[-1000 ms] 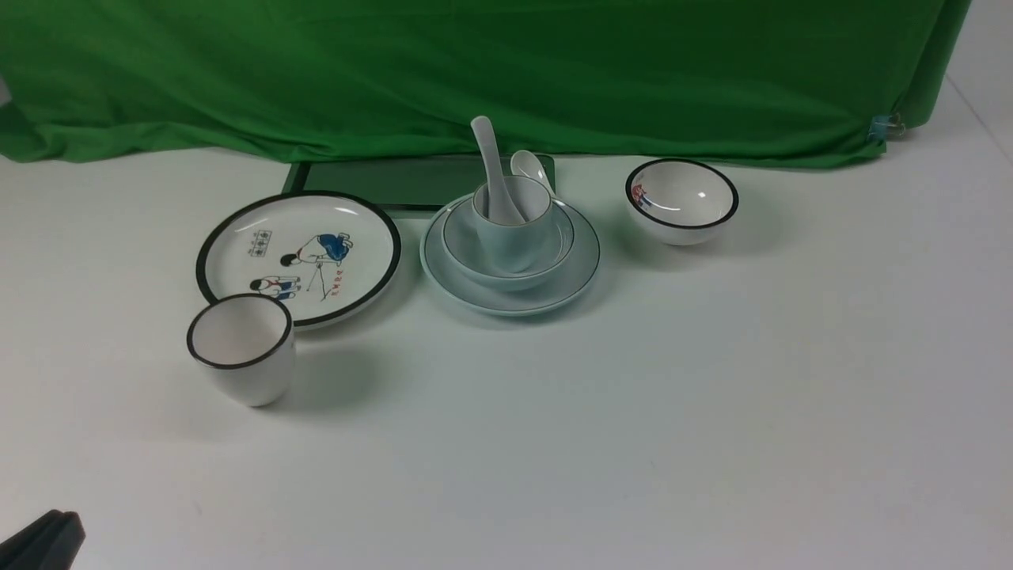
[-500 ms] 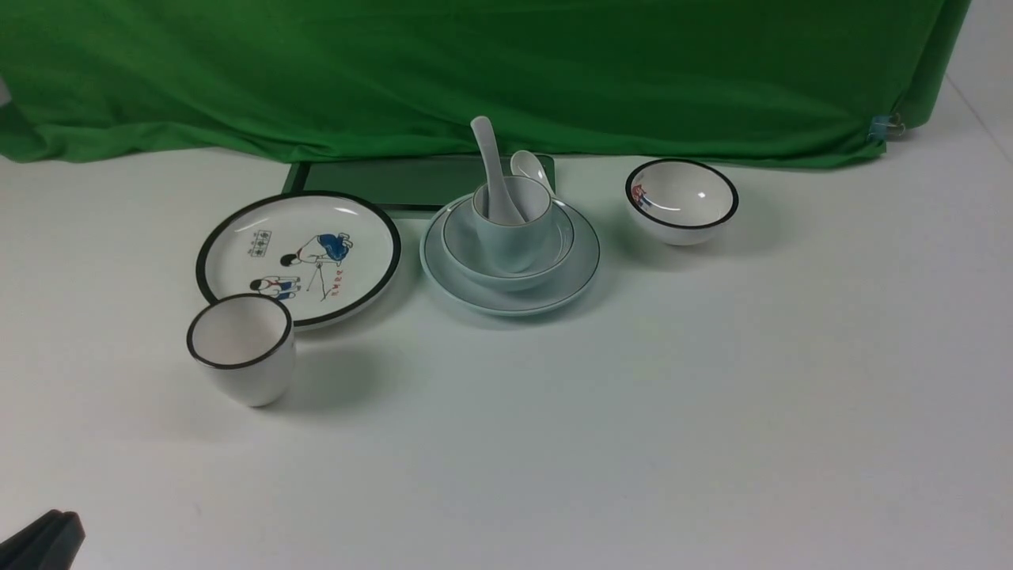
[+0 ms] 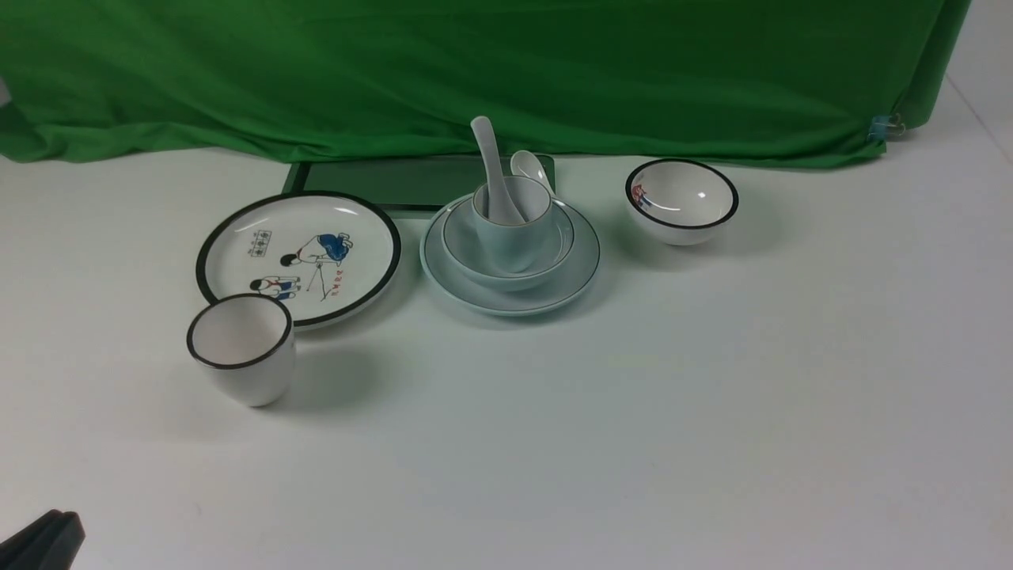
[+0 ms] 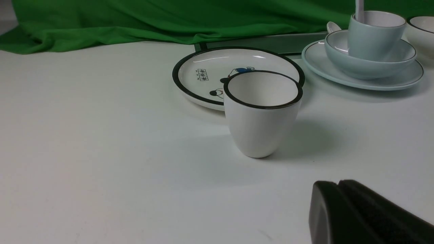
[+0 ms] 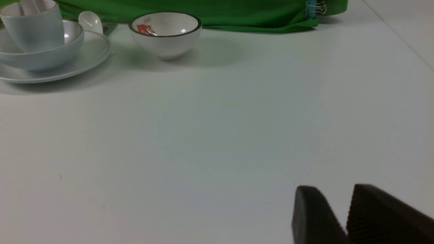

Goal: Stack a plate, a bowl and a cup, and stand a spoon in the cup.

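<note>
The pale blue-green plate (image 3: 582,265) lies at the table's middle back. The blue-grey bowl (image 3: 467,253) sits on it, and the light blue cup (image 3: 510,237) stands in the bowl. The plain white spoon (image 3: 489,154) stands in the cup, handle up and leaning left. The stack also shows in the left wrist view, cup (image 4: 373,37), and in the right wrist view, cup (image 5: 34,30). My left gripper (image 3: 43,542) is shut and empty at the near left corner; its jaws touch in the left wrist view (image 4: 337,184). My right gripper (image 5: 334,189) is out of the front view, tips slightly apart, empty.
A black-rimmed cartoon plate (image 3: 297,253) and a black-rimmed white cup (image 3: 241,348) stand left of the stack. A black-rimmed white bowl (image 3: 682,199) stands to its right. A second spoon (image 3: 529,168) lies behind the stack by a dark tray (image 3: 396,182). Green cloth (image 3: 475,71) hangs at the back.
</note>
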`<state>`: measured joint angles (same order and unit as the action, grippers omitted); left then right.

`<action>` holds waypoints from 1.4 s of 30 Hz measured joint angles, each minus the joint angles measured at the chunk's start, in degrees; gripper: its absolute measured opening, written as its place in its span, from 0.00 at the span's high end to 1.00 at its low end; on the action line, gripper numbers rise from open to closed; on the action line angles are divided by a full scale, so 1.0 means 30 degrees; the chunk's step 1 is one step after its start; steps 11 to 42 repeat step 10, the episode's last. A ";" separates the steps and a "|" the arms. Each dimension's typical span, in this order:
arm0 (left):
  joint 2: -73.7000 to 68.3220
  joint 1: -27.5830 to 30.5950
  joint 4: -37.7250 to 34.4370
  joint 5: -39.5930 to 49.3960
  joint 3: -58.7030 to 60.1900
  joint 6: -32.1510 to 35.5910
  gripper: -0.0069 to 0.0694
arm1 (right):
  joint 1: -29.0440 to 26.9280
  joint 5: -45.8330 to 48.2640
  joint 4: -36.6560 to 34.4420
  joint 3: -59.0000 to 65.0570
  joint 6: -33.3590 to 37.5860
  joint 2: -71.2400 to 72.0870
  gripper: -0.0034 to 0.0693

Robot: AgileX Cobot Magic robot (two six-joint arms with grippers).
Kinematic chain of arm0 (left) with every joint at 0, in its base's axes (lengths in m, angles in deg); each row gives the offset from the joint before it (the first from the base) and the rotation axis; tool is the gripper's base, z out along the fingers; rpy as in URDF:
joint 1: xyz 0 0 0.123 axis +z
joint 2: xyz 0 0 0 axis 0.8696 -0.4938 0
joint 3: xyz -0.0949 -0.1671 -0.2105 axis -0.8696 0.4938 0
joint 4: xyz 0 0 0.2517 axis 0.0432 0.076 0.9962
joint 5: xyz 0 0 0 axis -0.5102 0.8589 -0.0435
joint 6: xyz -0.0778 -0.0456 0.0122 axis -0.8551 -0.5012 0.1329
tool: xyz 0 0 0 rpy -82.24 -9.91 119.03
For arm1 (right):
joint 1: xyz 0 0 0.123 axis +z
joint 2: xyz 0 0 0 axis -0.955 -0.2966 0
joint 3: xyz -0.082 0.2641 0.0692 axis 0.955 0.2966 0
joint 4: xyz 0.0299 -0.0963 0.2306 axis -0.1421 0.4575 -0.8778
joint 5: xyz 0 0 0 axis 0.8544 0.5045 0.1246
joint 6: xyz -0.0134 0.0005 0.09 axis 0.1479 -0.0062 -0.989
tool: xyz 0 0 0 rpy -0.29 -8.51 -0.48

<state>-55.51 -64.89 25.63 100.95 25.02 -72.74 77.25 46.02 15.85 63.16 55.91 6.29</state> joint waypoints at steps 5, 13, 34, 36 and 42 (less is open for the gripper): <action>0.0000 0.0000 0.0000 0.0000 0.0000 0.0000 0.95 | 0.0000 0.0000 0.0000 0.0000 0.0000 0.0000 0.65; 0.0000 0.0000 0.0000 0.0000 0.0000 0.0000 0.95 | 0.0000 0.0000 0.0000 0.0000 0.0000 0.0000 0.63; 0.0000 0.0000 0.0000 0.0000 0.0000 0.0000 0.95 | 0.0000 0.0000 0.0000 0.0000 0.0000 0.0000 0.63; 0.0000 0.0000 0.0000 0.0000 0.0000 0.0000 0.95 | 0.0000 0.0000 0.0000 0.0000 0.0000 0.0000 0.63; 0.0000 0.0000 0.0000 0.0000 0.0000 0.0000 0.95 | 0.0000 0.0000 0.0000 0.0000 0.0000 0.0000 0.63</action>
